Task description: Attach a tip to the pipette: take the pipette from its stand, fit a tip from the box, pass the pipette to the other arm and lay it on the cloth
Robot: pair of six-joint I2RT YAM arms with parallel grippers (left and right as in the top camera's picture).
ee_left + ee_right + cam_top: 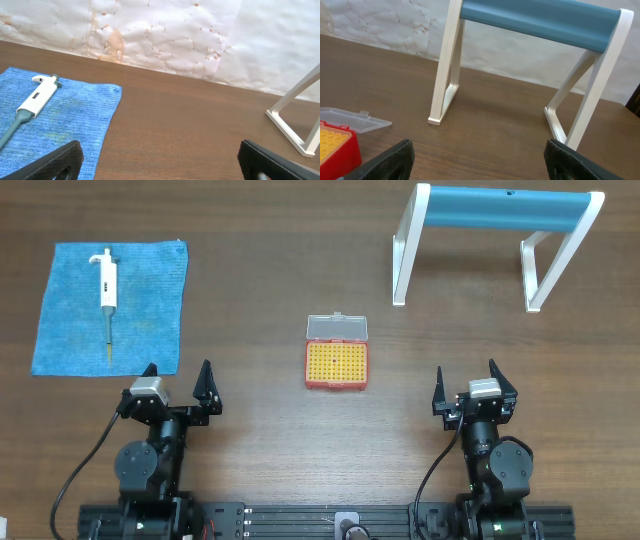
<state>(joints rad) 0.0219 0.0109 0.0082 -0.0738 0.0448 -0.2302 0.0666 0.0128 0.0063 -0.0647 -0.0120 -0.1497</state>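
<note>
On the cloth [155, 275] lies the pipette [106, 285] (tip fitted, I judge), so my left hand [178, 372] and right hand [466, 374] sit spread, empty, by their bases.

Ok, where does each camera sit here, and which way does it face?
Top: overhead, facing down on the table; left claw and right claw at bottom.
Left wrist: on left arm, facing cloth and pipette; own claw shows.
Right wrist: on right arm, facing stand and tip box; own claw shows.
Shared: both wrist views catch the stand.
</note>
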